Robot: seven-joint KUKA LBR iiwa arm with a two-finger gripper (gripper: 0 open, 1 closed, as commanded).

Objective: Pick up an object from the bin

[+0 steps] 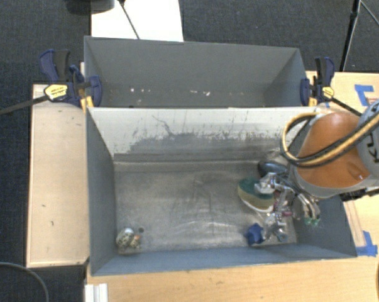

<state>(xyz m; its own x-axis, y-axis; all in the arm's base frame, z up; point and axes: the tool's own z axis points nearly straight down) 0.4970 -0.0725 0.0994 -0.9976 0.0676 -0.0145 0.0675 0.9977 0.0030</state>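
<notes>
Closest to the near wall of the bin [189, 200], 1 small blue piece [254, 234] lies on the floor at the right end. 1 crumpled silvery lump [129, 239] lies well apart from it, in the left corner.

My pincer [274, 224] hangs just beside the blue piece, which lies toward the view's left of it. I cannot tell whether the pincer is spread or pressed together.

Farther in, 1 round teal-and-cream disc [255, 192] lies close against my wrist.

Judgement: the blue piece is the nearest candidate. Its long axis is too small to read.
</notes>
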